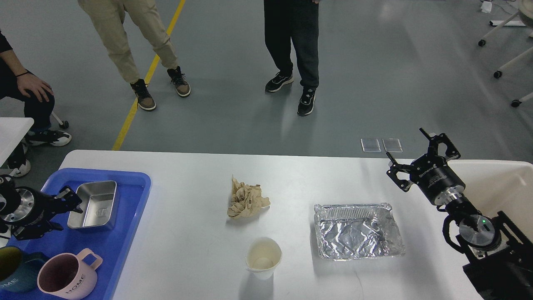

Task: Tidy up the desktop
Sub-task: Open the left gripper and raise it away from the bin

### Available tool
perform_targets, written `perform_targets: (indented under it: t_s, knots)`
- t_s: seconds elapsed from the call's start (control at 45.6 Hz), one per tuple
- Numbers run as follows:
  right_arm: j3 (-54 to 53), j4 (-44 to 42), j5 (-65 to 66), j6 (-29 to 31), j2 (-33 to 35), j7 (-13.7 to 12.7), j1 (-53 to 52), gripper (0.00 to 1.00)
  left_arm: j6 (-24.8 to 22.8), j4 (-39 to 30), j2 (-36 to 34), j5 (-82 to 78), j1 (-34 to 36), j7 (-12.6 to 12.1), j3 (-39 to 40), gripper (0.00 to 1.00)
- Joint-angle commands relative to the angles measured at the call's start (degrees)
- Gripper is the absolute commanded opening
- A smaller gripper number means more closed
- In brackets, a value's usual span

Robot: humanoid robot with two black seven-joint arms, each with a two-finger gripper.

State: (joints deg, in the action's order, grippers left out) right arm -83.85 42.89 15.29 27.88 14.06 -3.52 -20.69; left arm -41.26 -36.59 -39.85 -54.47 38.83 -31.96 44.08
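The white desktop [200, 250] holds a crumpled brown paper [246, 202] at its middle, a white paper cup [263, 257] in front of it, and an empty foil tray [358, 231] to the right. My left gripper [61, 211] is open over the blue tray [125, 241], just left of a steel tin [93, 204] that lies slightly askew in that tray. My right gripper [404, 143] is open and empty, raised above the desktop's back right, beyond the foil tray.
A pink mug [66, 277] and a dark teal mug [12, 275] stand in the blue tray's front. A cream bin [495, 187] sits at the right edge. Three people are on the floor beyond the table.
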Motion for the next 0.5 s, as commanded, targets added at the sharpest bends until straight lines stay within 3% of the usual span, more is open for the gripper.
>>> perform_targets:
  t_s: [0.0,0.329,0.482]
  knots:
    - [0.0,0.09,0.0,-0.02,0.0,0.0,-0.14,1.0,-2.67,-0.76,-2.42,2.43,2.13,-0.56,0.48,0.8]
    - [0.0,0.44,0.0,-0.02,0.27,-0.09,-0.49,1.0,-12.34,-3.05,-6.9,6.92,6.87,-0.91,0.48,0.87]
    - [0.0,1.32,0.0,-0.29,0.27,-0.09,-0.49,1.0,-13.4,-3.14,-8.04,11.4,8.11,-0.56,1.7,0.94]
